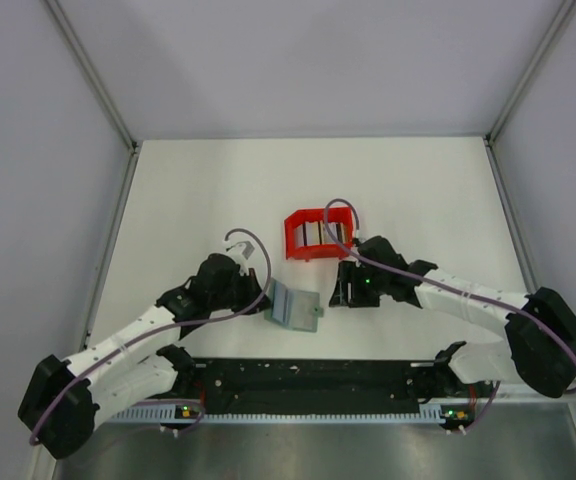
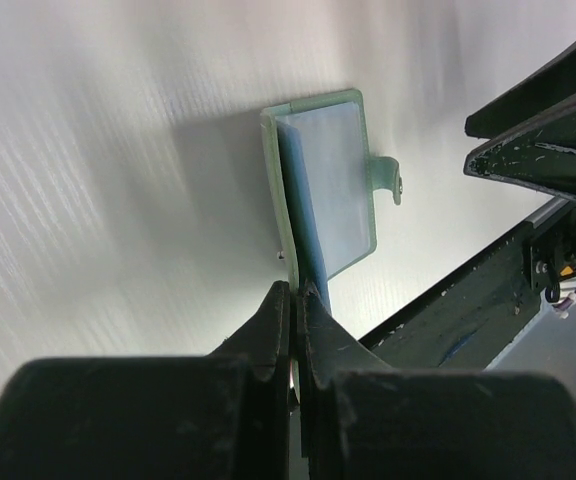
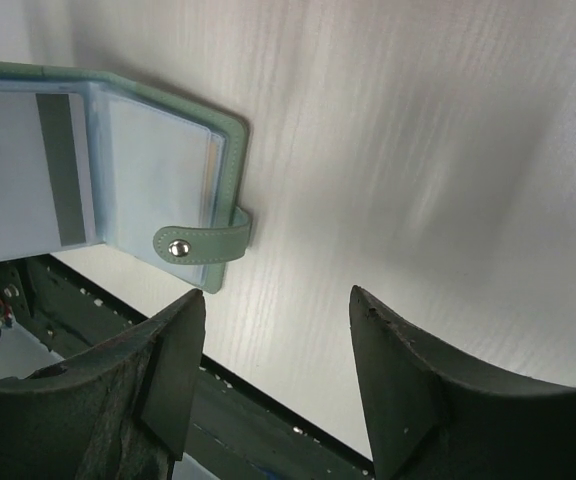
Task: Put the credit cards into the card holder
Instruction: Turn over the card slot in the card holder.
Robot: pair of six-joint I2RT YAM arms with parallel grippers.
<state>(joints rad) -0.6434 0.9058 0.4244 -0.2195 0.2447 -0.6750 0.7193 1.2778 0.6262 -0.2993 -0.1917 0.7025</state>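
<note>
Holding the card holder (image 2: 323,185) open falls to the left arm. The left fingers (image 2: 293,305) are closed on one edge of its grey-green cover, so the light blue pockets are exposed. It sits toward the near side of the table (image 1: 198,190), between the two arms, and I cannot tell whether it rests on the surface or hangs just above it. The right fingers (image 1: 350,288) stand open and empty, just right of the holder's snap strap (image 3: 200,243). Just beyond them is the red bin (image 1: 290,238), which seems to contain the tan credit cards (image 1: 315,236). A pale card with a grey stripe may already lie in one pocket. I judge the step in hand to be opening out the card holder. Next, the right fingers need to move left to the holder's snap strap and close on it.
</note>
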